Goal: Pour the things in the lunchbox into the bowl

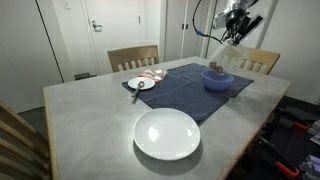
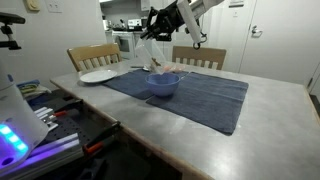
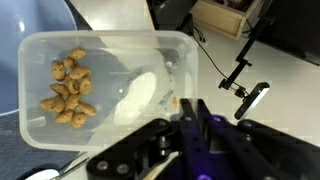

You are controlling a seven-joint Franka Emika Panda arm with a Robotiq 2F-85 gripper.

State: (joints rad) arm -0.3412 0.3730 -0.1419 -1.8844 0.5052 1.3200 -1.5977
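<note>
1. The hand point(image 3: 195, 108) is clamping its fingers together on one short wall of the lunchbox point(image 3: 105, 85) and holding it off the tabletop point(image 1: 90, 115).
2. In the wrist view, the things point(image 3: 68, 90) are lying inside the lunchbox. They are showing as small tan-brown pieces, bunching together at the end farthest from the fingers.
3. The rest of the lunchbox floor is lying bare. A pale oblong shape is showing through the clear plastic, and I cannot tell what it is.
4. In both exterior views, the arm is reaching in from above and hanging the hand high over the bowl point(image 1: 217, 79), well apart from its rim.
5. The bowl is sitting upright on a dark blue cloth point(image 1: 185, 92) that is spreading across the far part of the tabletop.
6. A large white plate point(image 1: 167, 134) is resting on the bare tabletop, well apart from the bowl.
7. A small white dish point(image 1: 140, 84) is sitting at the edge of the cloth.
8. A wooden chair point(image 1: 133, 57) is standing behind the tabletop.
</note>
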